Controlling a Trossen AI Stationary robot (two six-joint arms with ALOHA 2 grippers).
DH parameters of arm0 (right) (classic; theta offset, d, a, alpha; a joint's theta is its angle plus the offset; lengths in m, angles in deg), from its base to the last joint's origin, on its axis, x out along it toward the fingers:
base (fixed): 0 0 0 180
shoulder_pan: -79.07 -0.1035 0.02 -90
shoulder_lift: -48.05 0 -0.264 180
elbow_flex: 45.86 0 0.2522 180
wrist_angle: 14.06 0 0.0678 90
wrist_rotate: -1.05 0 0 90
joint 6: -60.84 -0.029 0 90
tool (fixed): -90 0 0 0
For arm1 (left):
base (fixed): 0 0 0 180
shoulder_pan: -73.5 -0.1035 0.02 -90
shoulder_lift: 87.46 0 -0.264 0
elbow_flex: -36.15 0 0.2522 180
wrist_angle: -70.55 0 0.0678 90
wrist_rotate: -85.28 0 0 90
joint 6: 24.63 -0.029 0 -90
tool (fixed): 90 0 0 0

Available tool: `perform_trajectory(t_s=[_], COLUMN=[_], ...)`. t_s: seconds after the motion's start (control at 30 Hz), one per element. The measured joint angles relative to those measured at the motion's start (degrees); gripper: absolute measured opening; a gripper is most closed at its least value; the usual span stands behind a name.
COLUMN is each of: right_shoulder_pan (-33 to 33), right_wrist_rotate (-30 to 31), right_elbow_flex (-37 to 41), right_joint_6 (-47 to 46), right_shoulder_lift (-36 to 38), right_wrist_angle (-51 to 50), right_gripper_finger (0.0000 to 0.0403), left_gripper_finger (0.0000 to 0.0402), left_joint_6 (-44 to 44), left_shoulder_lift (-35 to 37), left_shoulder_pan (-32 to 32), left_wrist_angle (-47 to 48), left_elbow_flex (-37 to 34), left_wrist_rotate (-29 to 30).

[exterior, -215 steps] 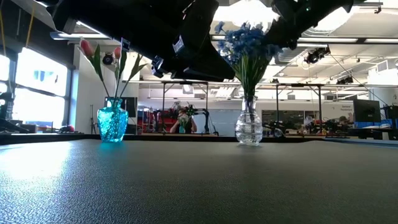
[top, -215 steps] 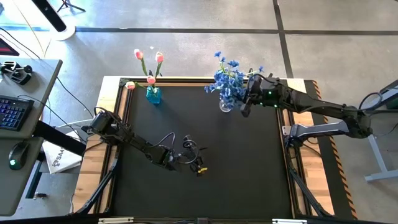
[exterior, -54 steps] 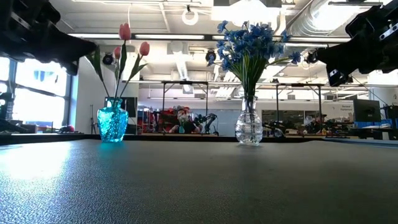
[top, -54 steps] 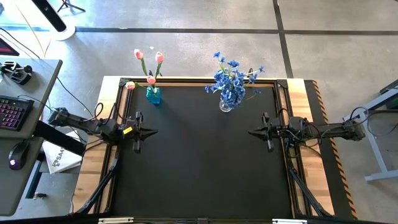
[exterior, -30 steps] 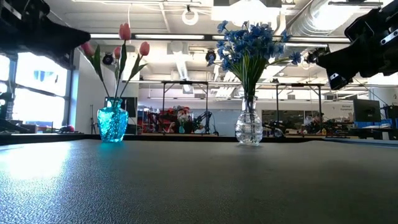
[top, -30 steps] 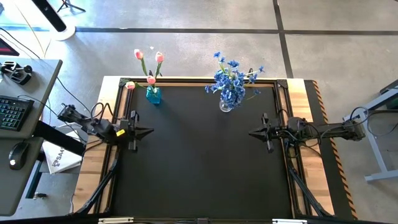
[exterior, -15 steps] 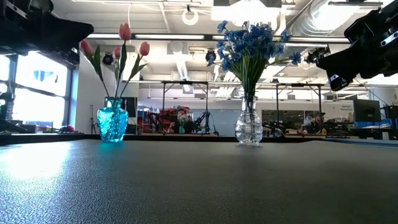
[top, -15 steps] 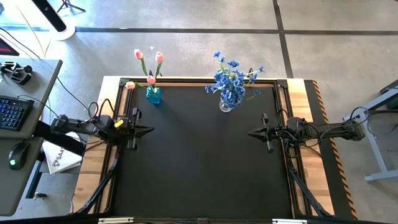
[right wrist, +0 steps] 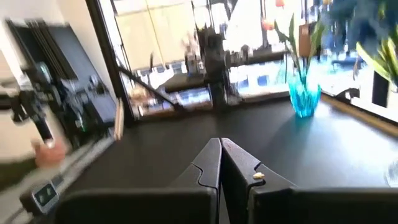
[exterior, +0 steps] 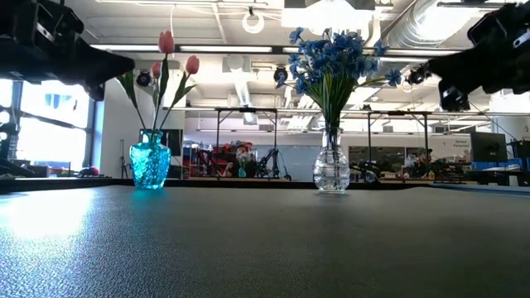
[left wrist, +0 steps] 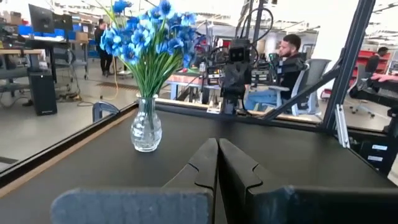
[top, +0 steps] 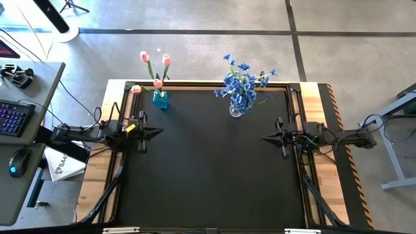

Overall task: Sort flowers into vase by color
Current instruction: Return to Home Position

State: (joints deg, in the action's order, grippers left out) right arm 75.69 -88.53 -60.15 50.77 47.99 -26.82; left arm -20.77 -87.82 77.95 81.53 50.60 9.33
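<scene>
Blue flowers [top: 242,88] stand in the clear vase [top: 235,110] at the table's far edge, right of centre. Stems upright, spraying outward at the top.

Pink tulips [top: 156,68] in the blue vase [top: 160,99], far edge, left of centre. Long axis upright, stems fanned. One head droops low, just beside the vase, over the wooden rim.

From above, stems are foreshortened and four tulip heads count. From table height only three are clear, and a dark arm crosses the spot beside them.

Vases well apart. Black table [top: 208,182] between them and the arms.

Left gripper [top: 158,134] sits at the left edge, pointing inward, claw pinched to a seam with nothing between its fingers [left wrist: 208,163].

Right gripper [top: 264,138] mirrors it at the right edge, likewise closed on nothing.

At table height both arms are dark shapes cut off by the upper corners.

Right wrist view: blue blossoms blurred, clipped at the frame edge.
</scene>
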Motion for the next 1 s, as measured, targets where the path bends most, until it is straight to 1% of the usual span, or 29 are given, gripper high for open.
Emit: perform_trajectory(t_s=[0.13, 0.63, 1.0], right_shoulder_pan=[0.11, 0.11, 0.11], right_wrist_rotate=[0.02, 0.01, 0.0], right_elbow_flex=[0.0, 0.0, 0.01], right_joint_6=[0.02, 0.0, 0.02], right_shoulder_lift=[-0.18, -0.69, -0.69], right_wrist_angle=[2.44, -0.04, -0.06], right_gripper_finger=[0.0, 0.0, 0.0], left_gripper_finger=[0.0, 0.0, 0.0], left_joint_6=[0.02, 0.02, 0.02], left_shoulder_lift=[0.0, 0.0, 0.0], left_shoulder_pan=[0.02, 0.02, 0.02], left_wrist_angle=[-0.11, -0.03, -0.02], left_elbow_flex=[0.0, 0.02, 0.02], left_wrist_rotate=[0.06, 0.04, 0.04])
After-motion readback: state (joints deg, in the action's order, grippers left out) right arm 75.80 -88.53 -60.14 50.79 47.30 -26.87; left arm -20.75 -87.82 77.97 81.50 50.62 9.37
